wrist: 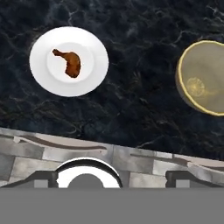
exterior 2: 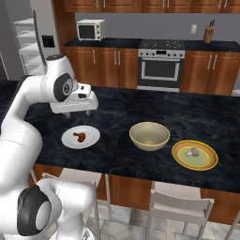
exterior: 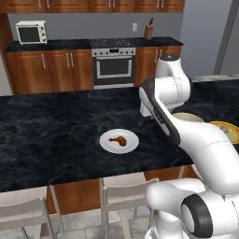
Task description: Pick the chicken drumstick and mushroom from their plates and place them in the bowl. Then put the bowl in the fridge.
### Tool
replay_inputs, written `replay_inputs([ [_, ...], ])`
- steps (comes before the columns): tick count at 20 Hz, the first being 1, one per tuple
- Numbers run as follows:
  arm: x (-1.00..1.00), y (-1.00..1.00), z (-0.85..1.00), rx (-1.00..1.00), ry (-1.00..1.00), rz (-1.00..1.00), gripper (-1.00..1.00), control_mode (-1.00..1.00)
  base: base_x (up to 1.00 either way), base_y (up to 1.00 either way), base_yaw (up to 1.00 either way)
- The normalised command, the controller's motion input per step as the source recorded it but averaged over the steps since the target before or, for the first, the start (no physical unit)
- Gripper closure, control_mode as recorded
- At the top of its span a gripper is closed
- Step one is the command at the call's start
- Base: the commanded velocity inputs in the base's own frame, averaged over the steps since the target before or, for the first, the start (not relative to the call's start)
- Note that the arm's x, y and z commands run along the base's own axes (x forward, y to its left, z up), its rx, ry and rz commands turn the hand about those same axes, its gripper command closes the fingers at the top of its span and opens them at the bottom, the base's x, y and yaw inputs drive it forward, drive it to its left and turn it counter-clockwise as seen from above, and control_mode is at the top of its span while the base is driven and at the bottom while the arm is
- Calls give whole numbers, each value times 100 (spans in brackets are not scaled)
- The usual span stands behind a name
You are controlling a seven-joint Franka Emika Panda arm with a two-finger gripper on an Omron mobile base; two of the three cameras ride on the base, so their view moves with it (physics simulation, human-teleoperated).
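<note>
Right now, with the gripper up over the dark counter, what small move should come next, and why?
Probably lower the open gripper toward the small orange-brown chicken drumstick. It lies untouched on the plain white round plate, and the tan-yellow round bowl looks empty, so nothing has been picked yet.

Orange-brown glossy chicken drumstick (exterior 2: 80,136) on plain white plate (exterior 2: 91,140); tan-yellow bowl (exterior 2: 149,135) with speckled beige-olive inside. Yellow-green plate (exterior 2: 205,161) rimmed in orange, pale mushroom (exterior 2: 191,153) on it. Black counter (exterior 2: 117,117) veined with grey marbling

no readable text or labels
</note>
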Motion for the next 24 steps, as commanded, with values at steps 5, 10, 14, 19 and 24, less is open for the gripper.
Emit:
replay_inputs([
  [5, 13, 33, -29, -1, 23, 24, -100, -100, 0, 0, 0],
  [10, 33, 30, -33, 7, 18, 15, -100, -100, 0, 0, 0],
  [14, 45, 38, -51, 5, 12, 4, -100, -100, 0, 0, 0],
  [19, 47, 29, -58, 5, 3, 0, -100, -100, 0, 0, 0],
  [24, 60, 16, -51, 0, 4, -2, -100, -100, 0, 0, 0],
])
